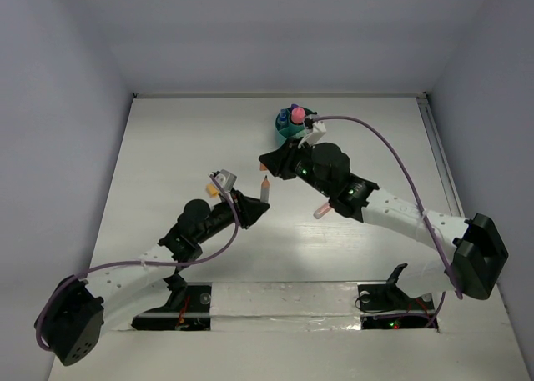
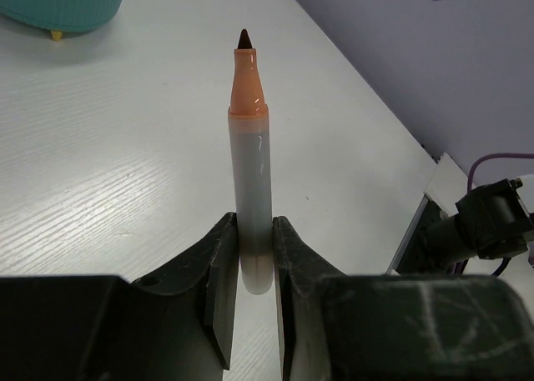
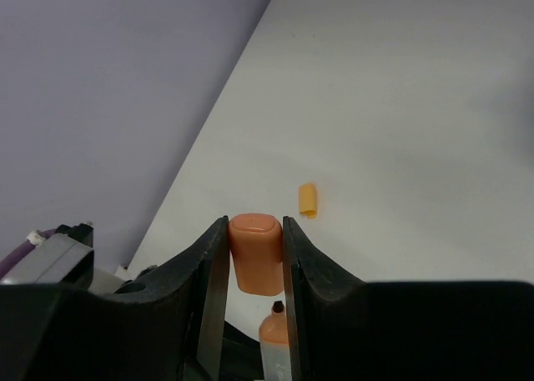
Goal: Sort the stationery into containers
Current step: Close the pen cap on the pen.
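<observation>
My left gripper (image 1: 260, 204) is shut on the lower barrel of a grey marker (image 1: 265, 191) with an orange nose and bare dark tip, held upright above the table; the left wrist view shows the marker (image 2: 250, 147) between the pads (image 2: 254, 248). My right gripper (image 1: 267, 164) is shut on an orange marker cap (image 3: 254, 252), held just above the marker's tip (image 3: 275, 335). The round teal organiser (image 1: 292, 124) stands at the back centre with pink, purple and blue items in it; its edge shows in the left wrist view (image 2: 67, 6).
A small yellow-orange cap (image 1: 213, 191) lies on the table left of the marker, and also shows in the right wrist view (image 3: 308, 199). A pink pen (image 1: 320, 211) lies under the right forearm. Purple cables loop along both arms.
</observation>
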Available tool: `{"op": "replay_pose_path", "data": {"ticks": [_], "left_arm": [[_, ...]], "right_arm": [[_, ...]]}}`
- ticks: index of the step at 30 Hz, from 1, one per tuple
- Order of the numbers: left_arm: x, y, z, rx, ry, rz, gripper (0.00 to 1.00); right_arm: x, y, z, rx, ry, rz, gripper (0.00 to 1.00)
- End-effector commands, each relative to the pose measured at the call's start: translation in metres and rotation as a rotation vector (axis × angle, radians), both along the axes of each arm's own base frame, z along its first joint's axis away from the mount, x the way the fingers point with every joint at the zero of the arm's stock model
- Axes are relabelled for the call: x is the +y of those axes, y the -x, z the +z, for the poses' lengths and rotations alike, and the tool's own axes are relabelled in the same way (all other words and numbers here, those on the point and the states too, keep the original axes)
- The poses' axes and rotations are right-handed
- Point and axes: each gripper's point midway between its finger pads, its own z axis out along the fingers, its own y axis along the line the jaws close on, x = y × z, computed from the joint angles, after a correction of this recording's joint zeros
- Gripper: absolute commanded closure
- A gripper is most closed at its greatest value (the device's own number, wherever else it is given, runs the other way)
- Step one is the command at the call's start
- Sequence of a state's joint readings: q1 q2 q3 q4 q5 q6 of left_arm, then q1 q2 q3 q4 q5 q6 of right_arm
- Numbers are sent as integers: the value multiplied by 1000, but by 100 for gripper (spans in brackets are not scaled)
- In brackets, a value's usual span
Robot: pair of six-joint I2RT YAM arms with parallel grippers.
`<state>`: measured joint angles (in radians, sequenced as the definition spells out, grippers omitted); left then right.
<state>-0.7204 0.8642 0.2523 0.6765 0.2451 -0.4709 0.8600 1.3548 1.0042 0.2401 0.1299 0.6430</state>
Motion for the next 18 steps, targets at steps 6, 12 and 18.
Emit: {"op": "replay_pose_path", "data": {"ticks": [6, 12, 18], "left_arm": [[2, -4, 23, -69, 36, 22, 100], [3, -5, 22, -66, 32, 31, 100], [3, -6, 22, -65, 31, 37, 100]], "right_arm": [[0, -2, -3, -23, 3, -35, 90], [2, 2, -10, -8, 13, -29, 90], [5, 5, -12, -3, 18, -20, 90]]}}
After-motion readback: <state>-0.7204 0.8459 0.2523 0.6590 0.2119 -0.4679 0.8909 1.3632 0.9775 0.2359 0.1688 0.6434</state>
